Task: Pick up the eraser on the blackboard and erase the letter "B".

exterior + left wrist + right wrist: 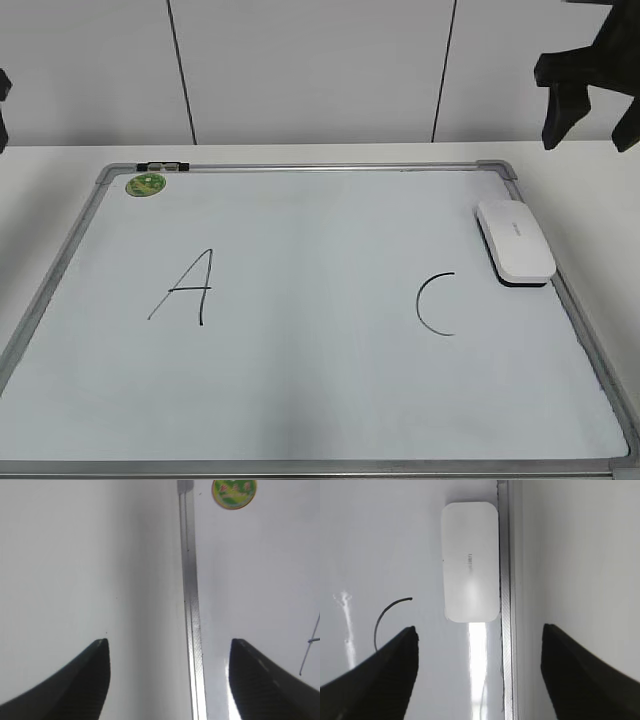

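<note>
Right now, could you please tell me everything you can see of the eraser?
The eraser is a flat, rounded-rectangle block of smooth white plastic with a dark underside edge and small grey lettering on top. It lies flat on the blackboard, near its right frame, long side along that frame, just above and right of the letter C. Neither gripper touches it.

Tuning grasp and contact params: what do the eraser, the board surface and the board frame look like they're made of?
Eraser: smooth white plastic shell, soft sheen, dark underside, possibly felt. Blackboard surface: glossy white dry-erase coating, showing glare streaks in the right wrist view. Frame: silver-grey metal, likely brushed aluminium, with ridged lines; corner caps look like grey plastic.
</note>
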Action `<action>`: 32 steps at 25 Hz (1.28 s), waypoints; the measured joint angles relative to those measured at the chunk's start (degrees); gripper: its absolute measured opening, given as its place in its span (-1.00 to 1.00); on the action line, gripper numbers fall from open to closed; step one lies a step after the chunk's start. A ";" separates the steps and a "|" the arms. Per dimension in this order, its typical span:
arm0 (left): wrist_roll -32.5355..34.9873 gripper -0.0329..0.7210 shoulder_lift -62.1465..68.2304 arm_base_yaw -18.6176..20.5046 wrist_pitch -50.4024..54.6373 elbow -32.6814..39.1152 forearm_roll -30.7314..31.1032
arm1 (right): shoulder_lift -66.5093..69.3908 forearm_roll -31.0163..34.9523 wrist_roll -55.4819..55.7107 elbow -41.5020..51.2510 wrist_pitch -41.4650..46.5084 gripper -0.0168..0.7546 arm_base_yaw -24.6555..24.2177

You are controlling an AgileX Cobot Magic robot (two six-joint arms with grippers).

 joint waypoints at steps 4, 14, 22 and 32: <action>0.00 0.51 -8.16 -4.71 -4.76 5.63 3.53 | -6.00 0.11 0.62 6.16 -6.34 0.51 0.66; -0.12 0.51 -28.94 -7.64 -14.69 27.83 3.31 | -21.50 0.50 1.07 29.05 -21.23 0.50 5.03; -0.12 0.51 -45.63 -7.64 -17.28 45.49 -0.26 | -36.00 0.50 1.07 47.20 -25.97 0.50 7.86; -0.12 0.51 -67.37 -10.59 -6.04 51.63 -1.00 | -58.99 0.06 1.07 61.14 -22.25 0.50 7.86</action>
